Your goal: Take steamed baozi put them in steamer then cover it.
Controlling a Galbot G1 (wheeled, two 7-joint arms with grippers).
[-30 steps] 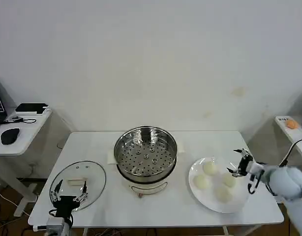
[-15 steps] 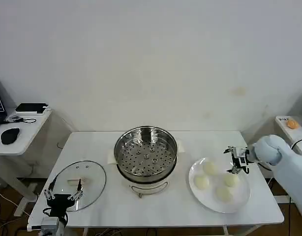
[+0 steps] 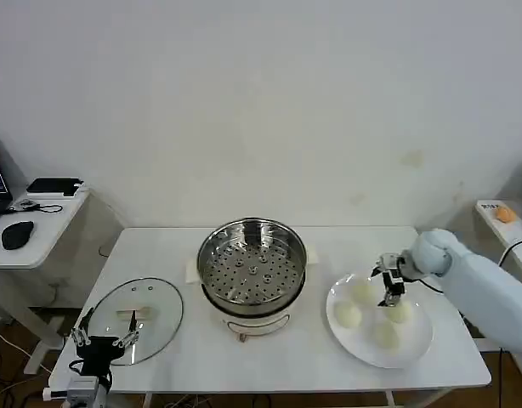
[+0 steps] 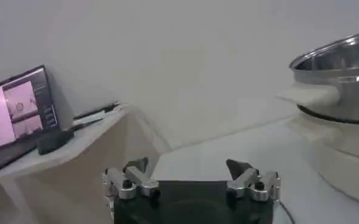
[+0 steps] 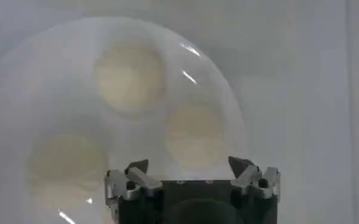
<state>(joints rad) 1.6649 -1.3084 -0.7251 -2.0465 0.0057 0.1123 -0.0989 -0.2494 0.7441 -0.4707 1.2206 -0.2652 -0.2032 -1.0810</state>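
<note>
Over the plate [image 3: 363, 344], right gripper [image 3: 389, 281] fingers spread above baozi [image 3: 398, 311]; moved inward since before. Left gripper [image 3: 101, 342] spread, idle.

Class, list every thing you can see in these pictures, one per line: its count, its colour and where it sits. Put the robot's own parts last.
steamed baozi: four, cream-white, on the plate at the table's right.
plate: one, white, right of the steamer.
steamer: one, shiny steel on a white base, table centre, uncovered.
glass lid: one, clear, lying flat at the table's left.
table: one, white, under all of these.
side desk: one, white, far left, with a black mouse on it.
left gripper: black, fingers open, at the table's near left edge by the lid.
right gripper: black, fingers open, above the baozi on the plate.
</note>
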